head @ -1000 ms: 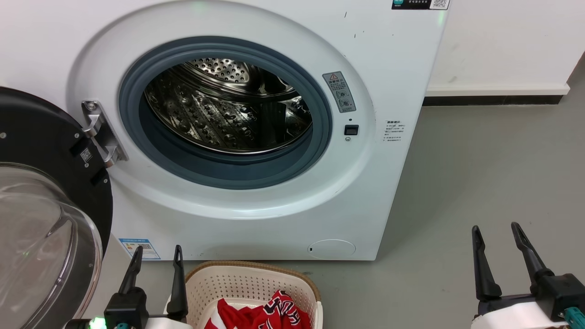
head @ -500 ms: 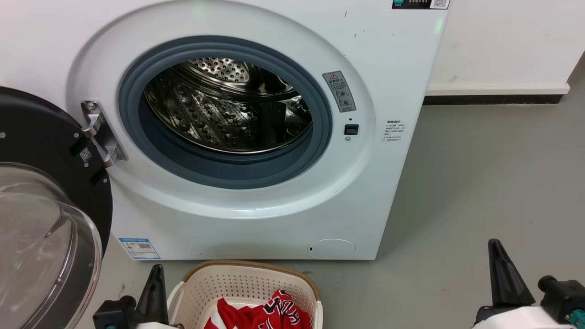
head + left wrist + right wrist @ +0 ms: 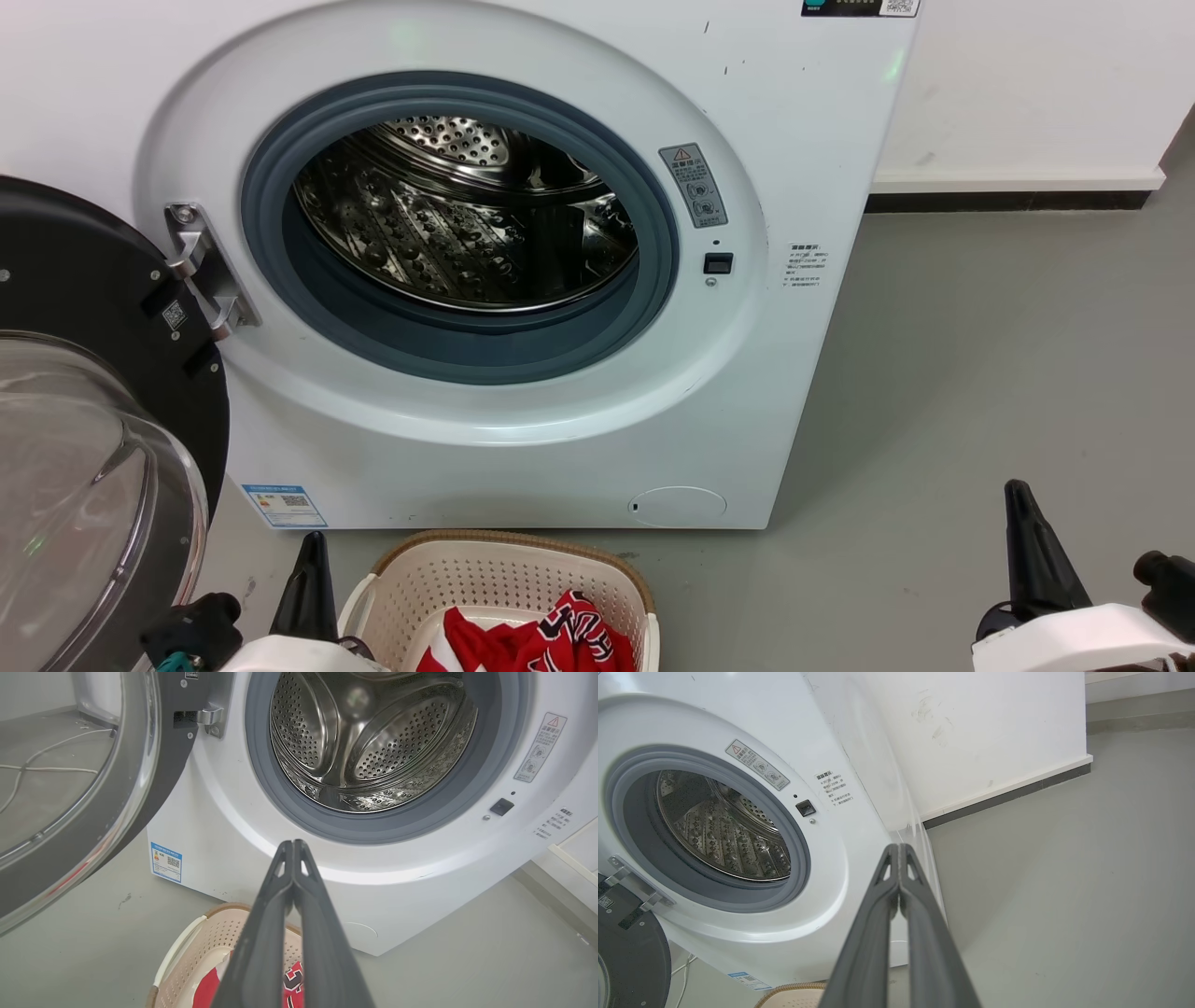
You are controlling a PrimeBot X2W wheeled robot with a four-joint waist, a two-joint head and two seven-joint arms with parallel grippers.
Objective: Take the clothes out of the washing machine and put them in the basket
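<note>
The white washing machine [image 3: 523,448] stands with its door swung open to the left, and its steel drum [image 3: 467,215] shows bare metal. Red clothes [image 3: 537,644] with white and dark lettering lie in the cream basket [image 3: 509,560] on the floor in front of the machine. My left gripper [image 3: 313,560] is shut beside the basket's left rim; its fingertips [image 3: 293,845] meet with nothing between them. My right gripper [image 3: 1022,509] is shut over the floor at the lower right, its fingers [image 3: 899,849] closed together and holding nothing.
The black-framed glass door [image 3: 93,448] juts out at the left, close to my left arm. Grey floor [image 3: 980,373] spreads right of the machine up to a white wall with a dark skirting [image 3: 1008,201]. A cable [image 3: 42,767] lies on the floor behind the door.
Both grippers have gone from open to shut and dropped lower in the head view. The left one has stayed beside the basket's left rim.
</note>
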